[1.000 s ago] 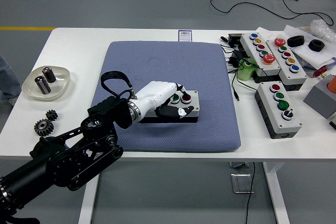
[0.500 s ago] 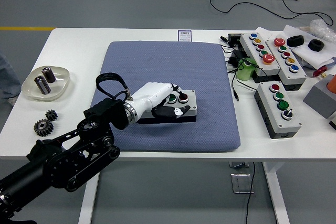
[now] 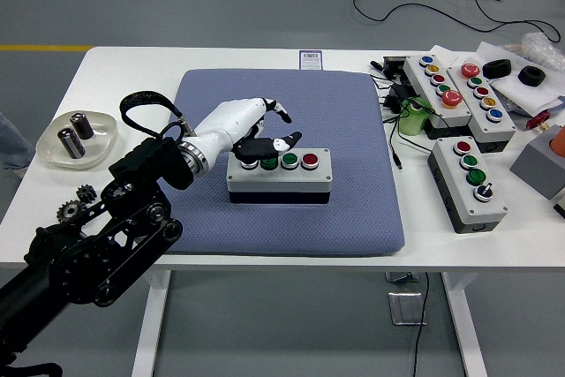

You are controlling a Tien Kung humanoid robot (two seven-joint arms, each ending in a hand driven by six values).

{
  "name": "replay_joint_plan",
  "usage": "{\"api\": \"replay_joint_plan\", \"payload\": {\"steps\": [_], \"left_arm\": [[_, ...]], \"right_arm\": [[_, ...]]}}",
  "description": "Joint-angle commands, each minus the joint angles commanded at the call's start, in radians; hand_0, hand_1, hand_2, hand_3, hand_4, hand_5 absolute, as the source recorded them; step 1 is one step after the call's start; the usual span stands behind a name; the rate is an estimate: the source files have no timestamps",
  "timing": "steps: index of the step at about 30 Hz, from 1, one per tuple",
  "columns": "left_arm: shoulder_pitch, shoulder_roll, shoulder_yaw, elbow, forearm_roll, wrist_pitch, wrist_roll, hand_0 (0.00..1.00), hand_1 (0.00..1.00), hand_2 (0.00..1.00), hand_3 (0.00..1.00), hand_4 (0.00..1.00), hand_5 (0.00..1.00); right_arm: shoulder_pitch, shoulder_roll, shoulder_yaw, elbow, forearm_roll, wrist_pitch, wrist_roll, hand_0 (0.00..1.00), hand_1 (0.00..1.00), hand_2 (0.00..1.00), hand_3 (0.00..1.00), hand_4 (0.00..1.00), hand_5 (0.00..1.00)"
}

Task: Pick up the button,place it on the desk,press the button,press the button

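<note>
Four button boxes (image 3: 280,174), two gears (image 3: 78,202), two black rings (image 3: 497,68), one dish (image 3: 78,139).

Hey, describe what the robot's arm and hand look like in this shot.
Only the left arm shows: black, chunky linked segments with round joints. A black cable loops above the silver wrist collar. The left hand has a white shell, with fingers ending in white segments and black tips.

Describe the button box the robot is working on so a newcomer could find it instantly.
Start at the blue-grey mat mid-table. The grey button box sits alone on it, under the left hand. Unlike the boxes at the table's right, it lies on the mat.
</note>
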Motion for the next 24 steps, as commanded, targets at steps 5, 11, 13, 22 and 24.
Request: {"api": "replay_joint_plan", "payload": {"steps": [5, 11, 13, 22, 24], "left_arm": [[0.023, 0.003, -0.064, 0.037, 0.002, 0.08, -0.017, 0.082, 0.212, 0.259, 0.77, 0.669, 0.911], [0.097, 0.005, -0.143, 0.073, -0.197, 0.228, -0.158, 0.435, 0.563, 0.582, 0.891, 0.654, 0.998], [0.12, -0.001, -0.165, 0.078, -0.281, 0.252, -0.218, 0.435, 0.563, 0.582, 0.891, 0.654, 0.998], [0.194, -0.029, -0.273, 0.098, -0.669, 0.164, -0.284, 0.746, 0.812, 0.874, 0.99, 0.67, 0.998], [0.207, -0.031, -0.298, 0.096, -0.754, 0.162, -0.288, 0.746, 0.812, 0.874, 0.99, 0.67, 0.998]], "right_arm": [[0.001, 0.0, 0.0, 0.0, 0.001, 0.0, 0.0, 0.67, 0.645, 0.686, 0.631, 0.307, 0.173], [0.003, 0.0, -0.002, 0.0, 0.004, -0.001, 0.0, 0.671, 0.645, 0.686, 0.63, 0.308, 0.173], [0.002, 0.0, 0.001, 0.0, -0.001, -0.001, 0.0, 0.671, 0.645, 0.686, 0.63, 0.308, 0.173], [0.004, 0.0, 0.004, 0.0, -0.005, 0.0, -0.001, 0.671, 0.645, 0.686, 0.63, 0.308, 0.172], [0.004, 0.0, 0.006, 0.0, -0.006, 0.0, 0.0, 0.671, 0.645, 0.686, 0.63, 0.308, 0.172]]}}
